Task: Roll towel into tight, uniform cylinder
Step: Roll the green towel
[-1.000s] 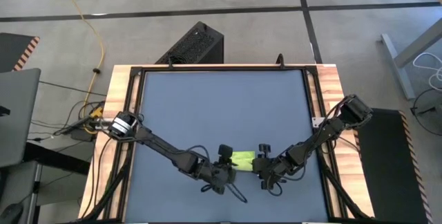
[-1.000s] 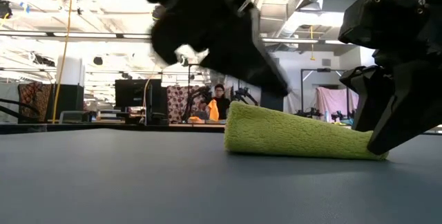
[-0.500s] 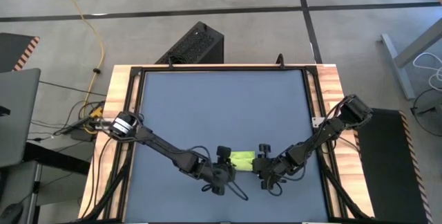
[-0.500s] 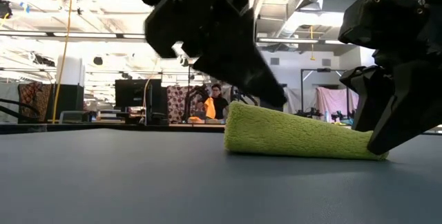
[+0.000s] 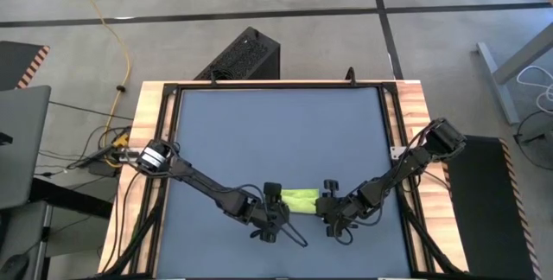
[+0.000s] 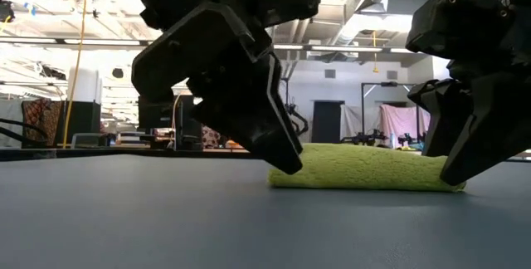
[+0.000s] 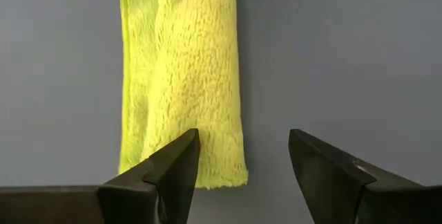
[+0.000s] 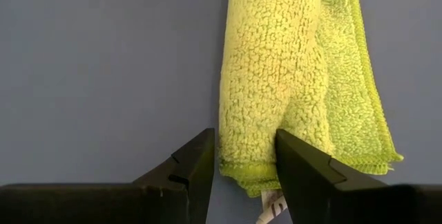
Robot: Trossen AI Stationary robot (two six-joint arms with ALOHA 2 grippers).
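Note:
The lime towel [image 5: 299, 199] lies as a loose, flattish roll on the dark blue-grey mat [image 5: 276, 133] near the table's near edge, lengthwise left to right. A flat flap [image 7: 131, 79] lies beside the roll. My left gripper [image 5: 275, 206] is open and low over the mat at the towel's left end [image 7: 214, 169]. One finger [image 7: 181, 160] stands at that end's corner and the other [image 7: 311, 162] over bare mat. My right gripper [image 5: 327, 207] is part open around the towel's right end [image 6: 444, 178]. My left gripper: its finger [image 7: 181, 160] overlaps the corner of the towel's left end, and I cannot tell whether it touches. My right gripper has the rolled part of the towel's right end [image 8: 248, 165] between its two fingers, across the roll. The fingers slant down from the table's right. The towel rests on the mat along its whole length.
A white tag [image 8: 269, 210] shows under the towel's right end. A dark cable [image 5: 298, 240] loops above the mat near my left gripper. A black box [image 5: 244, 55] stands beyond the table's far edge. The black frame [image 5: 147, 168] borders the mat.
My left gripper has gone down and toward the table's left, from above the towel's left end to the mat beside it. The towel's left end has sunk and now lies lower and flatter. Its right end has stayed in my right gripper.

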